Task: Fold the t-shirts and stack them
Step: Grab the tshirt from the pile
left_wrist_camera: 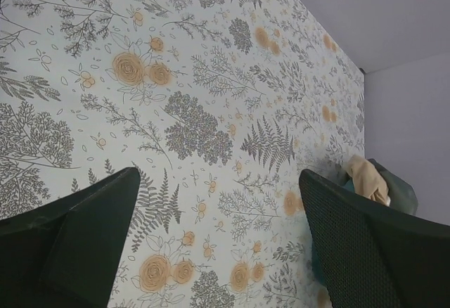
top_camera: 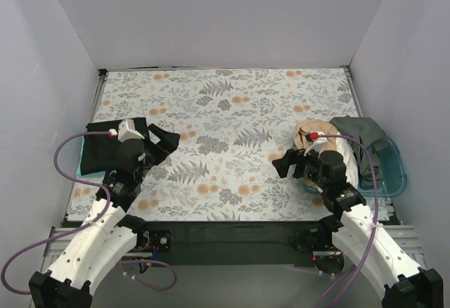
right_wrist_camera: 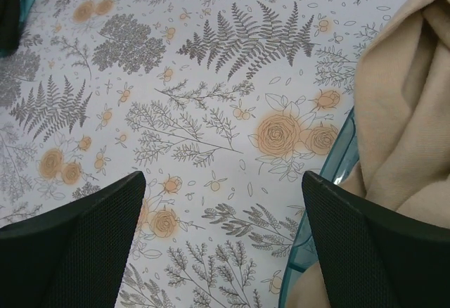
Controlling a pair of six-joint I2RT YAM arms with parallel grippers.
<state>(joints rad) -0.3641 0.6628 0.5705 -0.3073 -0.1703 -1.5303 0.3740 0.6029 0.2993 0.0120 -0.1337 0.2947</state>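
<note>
The tan t-shirt (right_wrist_camera: 404, 104) is soft matt cloth (the tub (right_wrist_camera: 344, 160) glossy translucent plastic).

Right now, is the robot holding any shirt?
No, nothing. The left end effector and right end effector are both open, with only the floral-patterned table covering showing in between.

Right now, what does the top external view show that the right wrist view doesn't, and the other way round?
Only top external: the dark grey shirt draped over the teal tub, and the left gripper, open at the edge of the black shirt. Only right wrist: a close look at the tan shirt spilling over the tub's rim. Both: the tan shirt, the teal tub, the floral covering and the open right gripper.
</note>
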